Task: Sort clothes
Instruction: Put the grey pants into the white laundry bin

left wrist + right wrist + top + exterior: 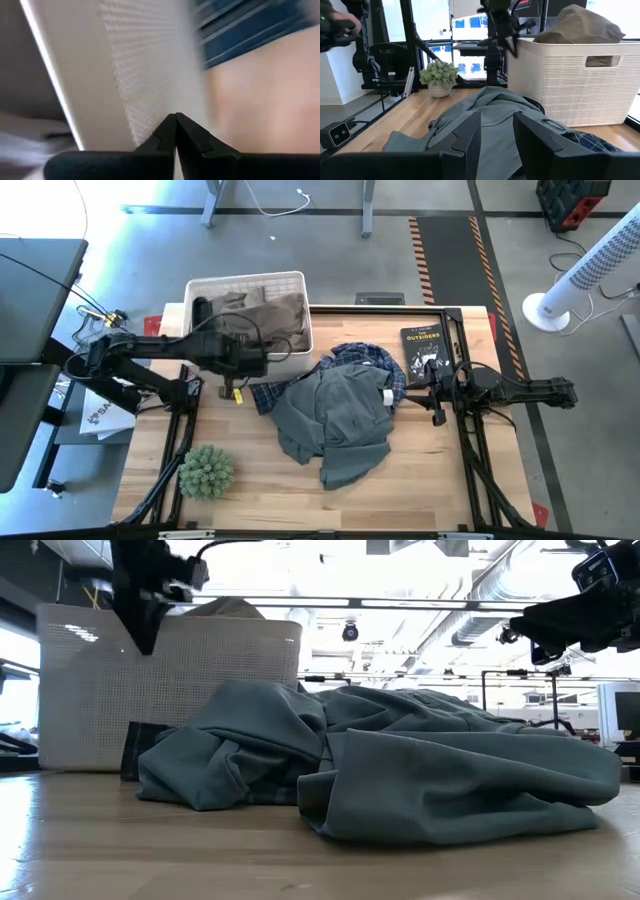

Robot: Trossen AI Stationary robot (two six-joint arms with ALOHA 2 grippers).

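A grey-green T-shirt lies crumpled mid-table, partly over a blue plaid shirt; it also shows in the low view and the right wrist view. A taupe-brown garment lies heaped in the white basket, rising above its rim. The thin white garment does not show. My left gripper is shut and empty, hanging just in front of the basket's near wall, near its rim. My right gripper is open and empty, raised at the T-shirt's right edge.
A black book lies at the far right of the table, beside my right arm. A small potted plant stands at the near left. Bare wood shows along the near edge.
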